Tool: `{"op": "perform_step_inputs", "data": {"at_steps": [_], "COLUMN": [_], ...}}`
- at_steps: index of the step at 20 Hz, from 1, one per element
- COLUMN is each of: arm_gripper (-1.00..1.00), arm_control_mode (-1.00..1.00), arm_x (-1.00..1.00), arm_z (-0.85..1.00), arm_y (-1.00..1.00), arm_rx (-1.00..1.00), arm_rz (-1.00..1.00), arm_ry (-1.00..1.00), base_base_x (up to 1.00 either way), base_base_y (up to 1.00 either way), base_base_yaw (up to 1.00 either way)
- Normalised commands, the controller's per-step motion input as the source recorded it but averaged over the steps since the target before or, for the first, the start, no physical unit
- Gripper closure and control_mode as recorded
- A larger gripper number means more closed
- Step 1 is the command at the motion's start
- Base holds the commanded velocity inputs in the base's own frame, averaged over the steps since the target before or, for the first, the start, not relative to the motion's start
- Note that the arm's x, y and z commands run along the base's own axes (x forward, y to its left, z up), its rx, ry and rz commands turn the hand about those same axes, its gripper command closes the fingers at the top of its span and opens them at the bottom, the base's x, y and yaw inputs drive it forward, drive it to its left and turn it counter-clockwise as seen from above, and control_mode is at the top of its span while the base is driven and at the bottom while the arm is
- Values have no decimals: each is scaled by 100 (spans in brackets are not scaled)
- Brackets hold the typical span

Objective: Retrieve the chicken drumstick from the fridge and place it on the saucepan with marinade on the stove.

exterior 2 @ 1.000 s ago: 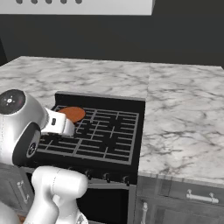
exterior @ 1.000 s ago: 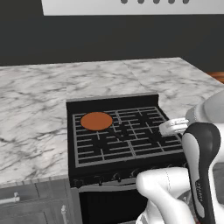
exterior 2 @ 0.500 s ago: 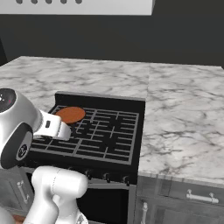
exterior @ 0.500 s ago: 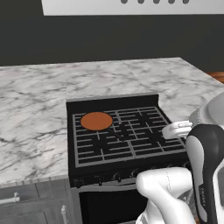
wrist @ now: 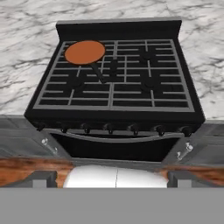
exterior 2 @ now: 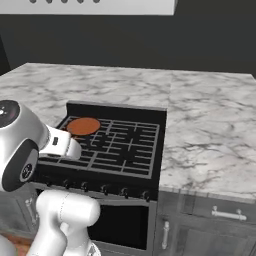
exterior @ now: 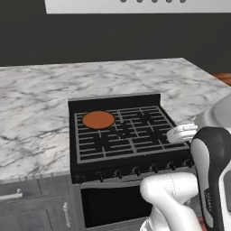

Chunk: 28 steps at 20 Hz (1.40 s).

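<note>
While folded low before stove (exterior: 118,131), tool seemingly open.

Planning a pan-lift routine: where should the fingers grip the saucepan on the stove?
Probably the saucepan's thin dark handle, which sticks out over the stove's grates toward the middle. Come from above, fingers across it; the disc is too wide and flat.

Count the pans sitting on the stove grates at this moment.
1. The saucepan with marinade sits on the rear-left burner of the stove, its dark handle pointing toward the centre. The other burners carry no pan; nothing hides any part of the grates in the hand view.
</note>
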Motion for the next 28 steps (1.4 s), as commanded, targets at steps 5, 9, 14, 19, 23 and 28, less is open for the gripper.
{"op": "perform_step_inputs", "data": {"at_steps": [5,9,14,19,23,28], "arm_gripper": [-100,-100,-100,-100,-100,-100], "arm_control_mode": [100,100,100,100,100,100], "arm_x": [0,0,0,0,0,0], "arm_z": [0,0,0,0,0,0], "arm_y": [0,0,0,0,0,0], "arm_rx": [0,0,0,0,0,0], "arm_rz": [0,0,0,0,0,0], "arm_ry": [0,0,0,0,0,0], "base_base_x": [-62,-43,-18,5,19,3], "base_base_y": [-3,0,-4,-10,-11,-1], "base_base_yaw": [0,6,34,68,90,100]}}
